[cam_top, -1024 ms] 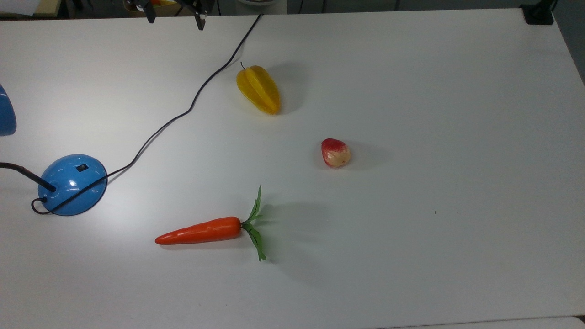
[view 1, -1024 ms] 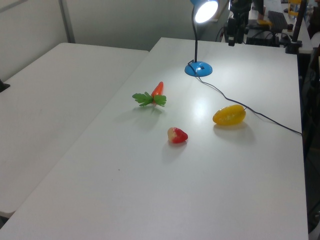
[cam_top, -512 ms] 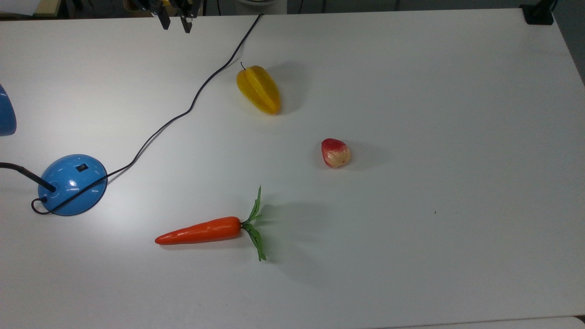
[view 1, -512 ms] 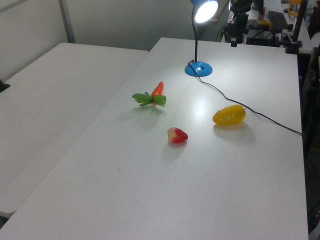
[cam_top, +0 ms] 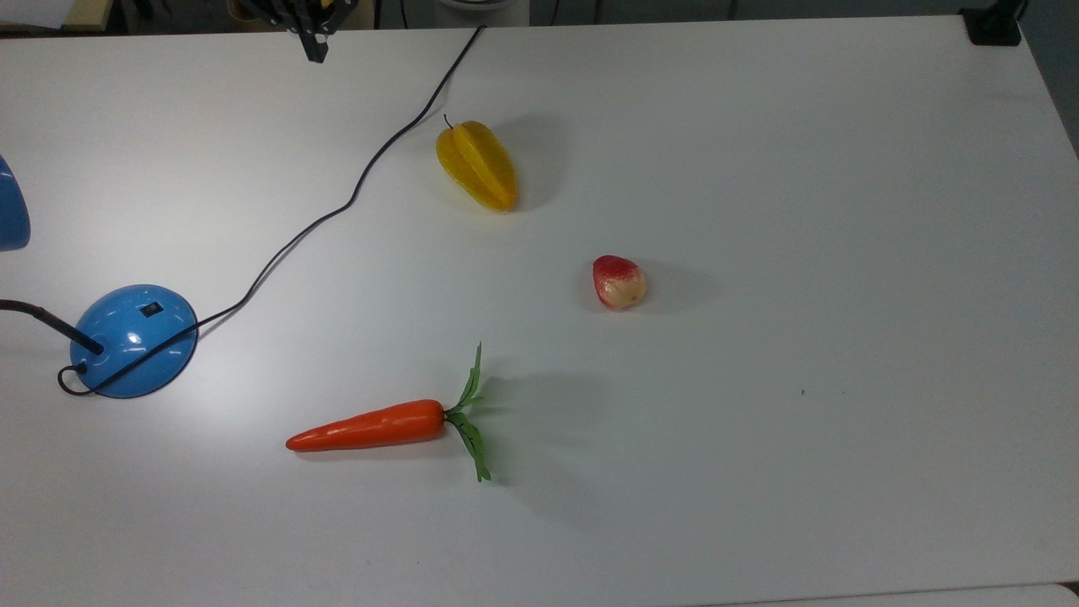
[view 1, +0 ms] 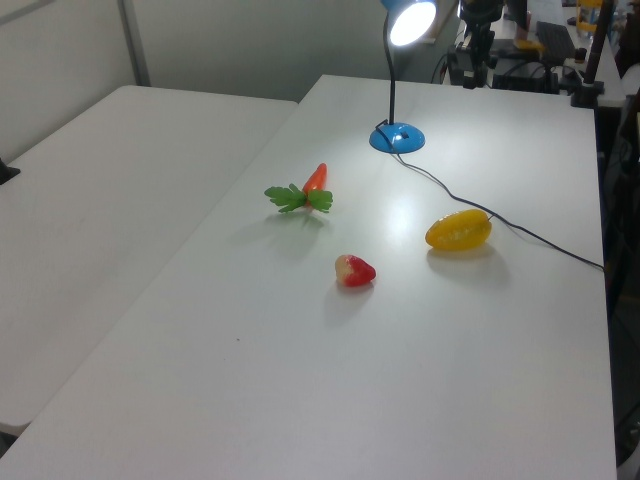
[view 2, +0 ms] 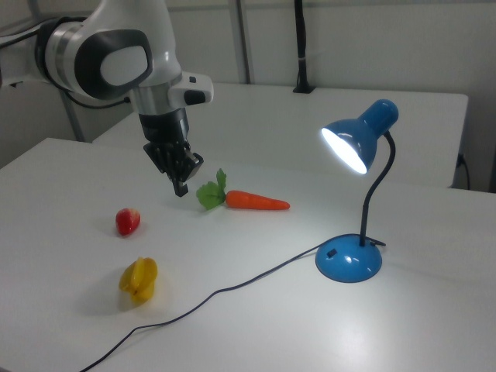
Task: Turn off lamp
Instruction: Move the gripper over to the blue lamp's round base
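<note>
While lamp (view 2: 353, 200) still lit near tabletop edge, I hold hand (view 2: 180, 186) well apart, fingers pressed together. Approach step; next I need fingertip down on base switch (cam_top: 151, 309).

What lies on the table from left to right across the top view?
Lamp base → carrot → yellow starfruit → small red-and-cream fruit.

Arm (view 2: 116, 58): glossy white rounded shells, dark grey joint bands. Gripper (view 2: 180, 188): black, angular, beneath a white wrist block.
</note>
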Tool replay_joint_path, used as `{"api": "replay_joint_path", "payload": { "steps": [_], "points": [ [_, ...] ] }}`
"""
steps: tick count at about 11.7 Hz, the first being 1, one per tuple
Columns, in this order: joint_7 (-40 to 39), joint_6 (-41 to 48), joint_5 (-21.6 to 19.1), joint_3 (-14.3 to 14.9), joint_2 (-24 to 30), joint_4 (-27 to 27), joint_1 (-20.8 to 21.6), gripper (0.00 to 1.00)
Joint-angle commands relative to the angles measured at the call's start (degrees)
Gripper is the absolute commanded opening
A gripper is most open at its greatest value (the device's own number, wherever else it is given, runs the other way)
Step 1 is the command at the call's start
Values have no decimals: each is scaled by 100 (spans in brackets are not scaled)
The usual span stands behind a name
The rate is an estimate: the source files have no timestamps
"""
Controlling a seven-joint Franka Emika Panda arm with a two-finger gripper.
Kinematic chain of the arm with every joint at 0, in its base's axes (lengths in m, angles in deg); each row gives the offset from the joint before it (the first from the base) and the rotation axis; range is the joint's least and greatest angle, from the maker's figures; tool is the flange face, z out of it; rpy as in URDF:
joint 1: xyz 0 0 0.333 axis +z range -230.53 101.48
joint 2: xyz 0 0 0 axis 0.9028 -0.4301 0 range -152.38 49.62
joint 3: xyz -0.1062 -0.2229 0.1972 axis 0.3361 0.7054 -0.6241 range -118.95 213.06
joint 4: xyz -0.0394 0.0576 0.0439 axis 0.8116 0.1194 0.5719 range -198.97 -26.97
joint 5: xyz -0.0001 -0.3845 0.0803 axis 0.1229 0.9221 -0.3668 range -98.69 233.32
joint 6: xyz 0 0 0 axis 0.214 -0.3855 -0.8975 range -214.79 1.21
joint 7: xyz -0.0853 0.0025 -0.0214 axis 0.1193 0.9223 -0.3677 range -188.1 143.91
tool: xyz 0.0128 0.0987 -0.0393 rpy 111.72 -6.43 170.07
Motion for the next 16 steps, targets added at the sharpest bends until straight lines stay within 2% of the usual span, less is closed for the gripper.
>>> {"api": "replay_joint_path", "payload": {
  "steps": [1,4,7,14,16],
  "points": [
    [-37,-579,-95,6,-102,-160,-185,0],
    [374,-1825,-95,6,-356,-468,-388,0],
    [999,-2819,-86,15,-743,-538,-590,0],
    [1431,-4780,-16,15,-1824,-372,-1073,0],
    [1431,-4844,-7,23,-2158,-109,-1161,0]
  ]
}}
